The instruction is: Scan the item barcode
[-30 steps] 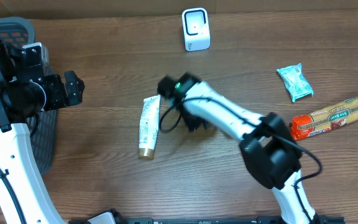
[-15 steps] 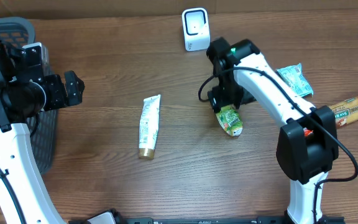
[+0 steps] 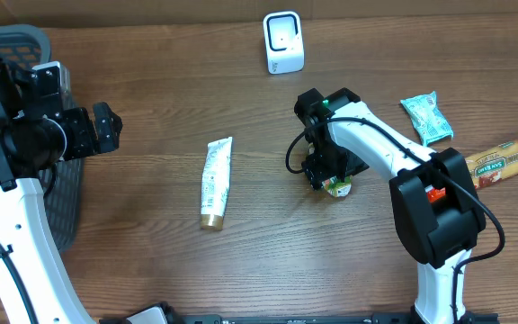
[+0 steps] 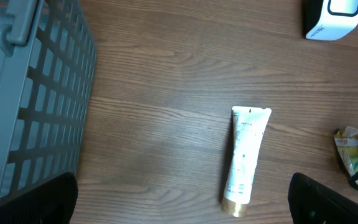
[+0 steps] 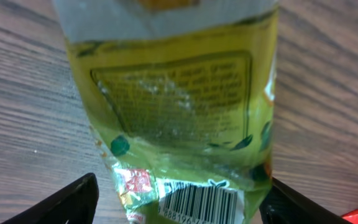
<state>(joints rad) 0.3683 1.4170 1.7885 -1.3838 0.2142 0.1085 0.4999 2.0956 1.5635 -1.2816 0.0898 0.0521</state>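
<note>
A crumpled green snack packet (image 3: 339, 187) lies on the wooden table, its barcode (image 5: 197, 202) facing up at the end nearest the wrist camera. My right gripper (image 3: 325, 173) hangs directly over it, open. Its dark fingertips (image 5: 73, 199) straddle the packet (image 5: 179, 106), with a gap showing on the left side. The white scanner (image 3: 283, 42) stands upright at the table's far edge, well away from the packet. My left gripper (image 3: 106, 126) is held wide open and empty at the far left, its fingertips (image 4: 42, 199) over bare wood.
A white tube with a gold cap (image 3: 216, 183) lies left of centre. A grey mesh basket (image 3: 7, 40) fills the far left. At the right lie a teal packet (image 3: 428, 119) and a long red-and-tan packet (image 3: 488, 166).
My right arm swung from beside the tube over to the right. The green packet came into view on the table, and the gripper has since dropped over it. The left arm has not moved.
</note>
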